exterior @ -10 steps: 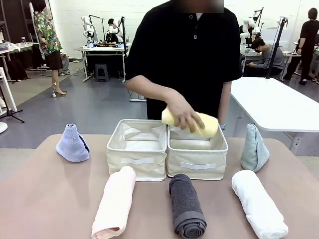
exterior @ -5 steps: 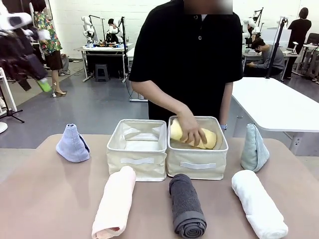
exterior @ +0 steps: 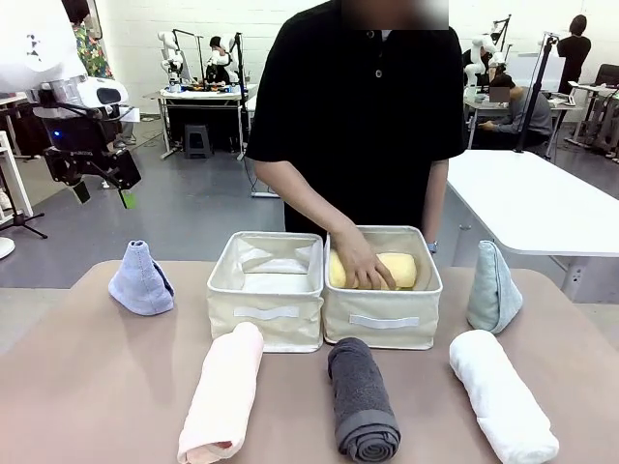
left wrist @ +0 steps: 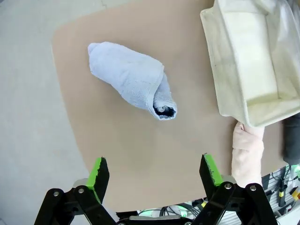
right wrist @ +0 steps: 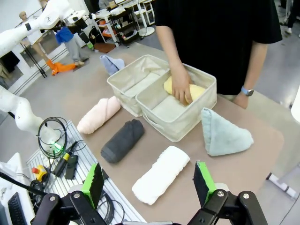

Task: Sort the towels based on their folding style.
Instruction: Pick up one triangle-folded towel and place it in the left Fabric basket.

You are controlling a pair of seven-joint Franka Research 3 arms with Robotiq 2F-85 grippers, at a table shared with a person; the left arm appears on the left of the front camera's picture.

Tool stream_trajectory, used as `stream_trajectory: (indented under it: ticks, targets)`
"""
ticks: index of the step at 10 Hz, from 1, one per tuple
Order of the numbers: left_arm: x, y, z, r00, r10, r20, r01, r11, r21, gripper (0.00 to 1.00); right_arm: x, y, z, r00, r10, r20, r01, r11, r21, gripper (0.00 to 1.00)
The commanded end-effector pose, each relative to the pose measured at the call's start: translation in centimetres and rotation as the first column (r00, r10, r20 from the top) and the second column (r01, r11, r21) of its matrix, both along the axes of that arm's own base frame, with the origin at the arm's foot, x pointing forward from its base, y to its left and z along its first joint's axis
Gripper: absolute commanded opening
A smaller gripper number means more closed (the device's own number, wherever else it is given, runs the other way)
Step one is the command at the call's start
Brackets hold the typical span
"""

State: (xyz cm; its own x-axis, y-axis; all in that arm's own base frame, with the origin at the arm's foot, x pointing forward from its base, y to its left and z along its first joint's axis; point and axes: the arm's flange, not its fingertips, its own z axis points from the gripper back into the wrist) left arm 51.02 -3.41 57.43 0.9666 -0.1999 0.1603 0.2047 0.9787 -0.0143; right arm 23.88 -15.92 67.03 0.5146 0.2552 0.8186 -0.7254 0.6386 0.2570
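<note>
Tan matte tabletop [exterior: 97, 387], in a busy lab with grey flooring. The person's hand [exterior: 363, 263], fingers pressed together, rests on the fluffy yellow roll [exterior: 404, 269] inside the cream fabric bin [exterior: 382, 324] beneath it. On the robot's side of the hand lie the terry pink roll [exterior: 224, 391], dark grey roll [exterior: 362, 396] and white roll [exterior: 501, 391]. The lavender cone [exterior: 140, 280] and teal cone [exterior: 493, 288] stand off to either side. The left gripper [left wrist: 153, 161] and right gripper [right wrist: 148, 168] both gape.

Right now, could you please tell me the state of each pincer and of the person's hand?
Left pincer: open, empty.
Right pincer: open, empty.
Person's hand: on the yellow towel, inside the right-hand bin.
</note>
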Motion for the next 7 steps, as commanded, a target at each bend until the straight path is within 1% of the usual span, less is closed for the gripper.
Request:
stream_trajectory:
  ticks: [1,4,5,6,7]
  targets:
    - [-1.0,-0.3,1.3,0.999,-0.032,0.009,0.032,0.999,-0.013,1.0,0.2,0.0,0.1,1.0,0.003,-0.007,-0.003,1.0,0.001,1.0]
    - [-1.0,-0.3,1.3,0.999,-0.032,0.009,0.032,0.999,-0.013,1.0,0.2,0.0,0.1,1.0,0.003,-0.007,-0.003,1.0,0.001,1.0]
    - [-0.7,-0.6,1.1,1.0,-0.015,0.014,0.015,1.0,-0.001,1.0,0.2,0.0,0.1,1.0,0.003,-0.007,-0.003,1.0,0.001,1.0]
    - [0.3,-1.8,-0.8,0.997,0.077,-0.015,-0.076,0.996,0.037,1.0,0.2,0.0,0.1,1.0,0.003,-0.007,-0.003,1.0,0.001,1.0]
    - [0.7,-2.4,-1.5,0.99,0.134,-0.036,-0.133,0.99,0.036,1.0,0.2,0.0,0.1,1.0,0.003,-0.007,-0.003,1.0,0.001,1.0]
